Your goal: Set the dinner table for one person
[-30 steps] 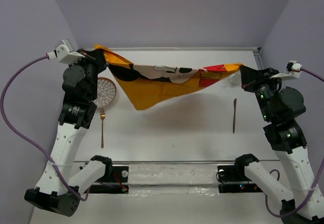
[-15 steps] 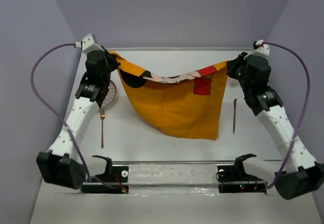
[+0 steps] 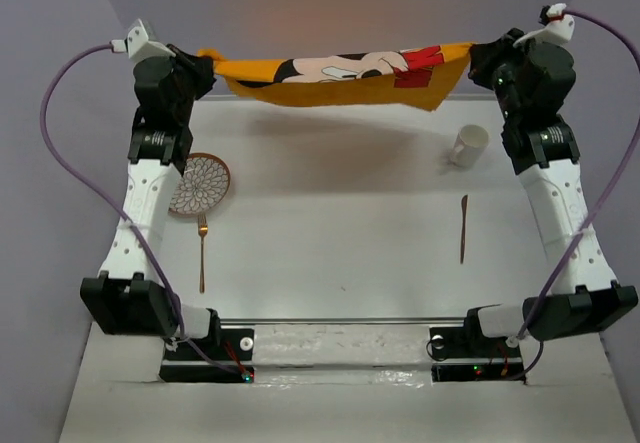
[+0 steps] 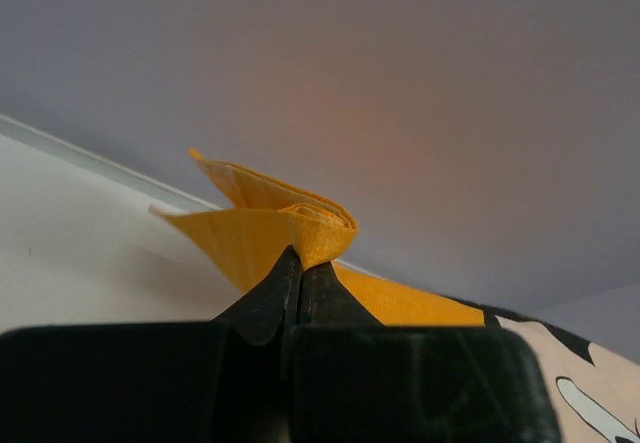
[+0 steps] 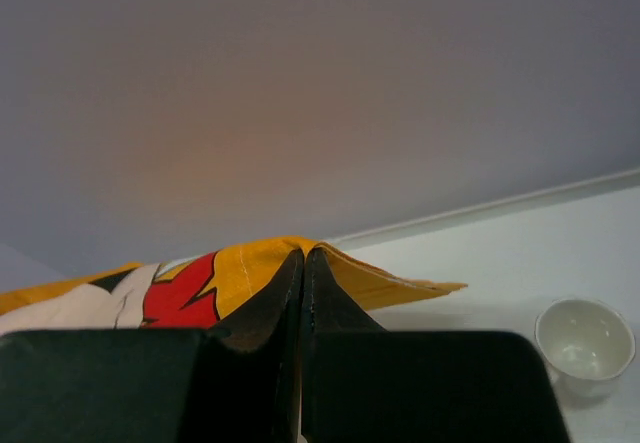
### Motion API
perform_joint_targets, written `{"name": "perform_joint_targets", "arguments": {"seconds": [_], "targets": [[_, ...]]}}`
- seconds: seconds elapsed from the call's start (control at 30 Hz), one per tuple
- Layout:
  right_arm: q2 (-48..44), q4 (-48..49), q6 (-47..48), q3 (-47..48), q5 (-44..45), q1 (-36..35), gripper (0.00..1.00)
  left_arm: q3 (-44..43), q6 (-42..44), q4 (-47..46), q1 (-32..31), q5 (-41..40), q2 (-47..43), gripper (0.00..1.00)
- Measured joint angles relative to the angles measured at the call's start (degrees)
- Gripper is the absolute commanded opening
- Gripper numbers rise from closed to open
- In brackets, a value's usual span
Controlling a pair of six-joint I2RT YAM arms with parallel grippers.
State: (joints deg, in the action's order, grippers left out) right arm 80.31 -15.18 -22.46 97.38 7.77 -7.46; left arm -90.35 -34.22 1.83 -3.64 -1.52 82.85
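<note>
While taut over the dinner table [image 3: 330,223] amid lavender walls [image 3: 330,13], placemat [image 3: 330,68] tight in left fingers [image 4: 265,301], right fingers [image 5: 265,303]

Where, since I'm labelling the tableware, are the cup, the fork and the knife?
cup [image 3: 468,147]: top external view, on its outer side wall.
fork [image 3: 201,258]: top external view, midway along its handle.
knife [image 3: 463,229]: top external view, about the middle of its length.

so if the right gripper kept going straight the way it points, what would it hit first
Apart from the placemat pinched in it, the right gripper faces the back wall, so probably that, though depth is unclear. The cup sits below its line.
</note>
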Motion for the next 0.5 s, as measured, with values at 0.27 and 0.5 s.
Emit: {"name": "perform_joint_targets", "arguments": {"seconds": [0.27,0.5], "targets": [[-14.1,10.1,-1.5,-31.3,-1.8,0.8,0.00,34.8,-4.0,-15.1,0.0,3.7,-15.9,0.00],[-9.9,11.0,-6.2,-57.6,-3.5,0.8,0.00,59.6,-7.3,-20.6,0.3,6.1,-9.7,0.00]]}}
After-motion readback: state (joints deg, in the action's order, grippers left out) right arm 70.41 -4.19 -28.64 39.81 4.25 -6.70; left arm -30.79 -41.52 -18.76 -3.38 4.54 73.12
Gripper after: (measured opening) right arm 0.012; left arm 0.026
